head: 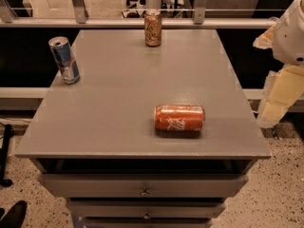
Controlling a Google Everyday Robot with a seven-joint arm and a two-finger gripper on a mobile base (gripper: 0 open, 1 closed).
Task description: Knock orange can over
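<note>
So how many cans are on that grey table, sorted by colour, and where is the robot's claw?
Copper-tan can, upright at the far edge: 1
Blue-and-silver can, upright at the left: 1
Bright orange can, lying on its side near the front: 1
Total: 3 cans
Claw: beside the table, at the right edge of the view.

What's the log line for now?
orange can: upright | gripper: right edge of view, far from can | task: not done

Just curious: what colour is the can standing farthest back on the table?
Copper-tan can, pale lettering, silver top; camera view. Hand is beside the table, at right.
</note>
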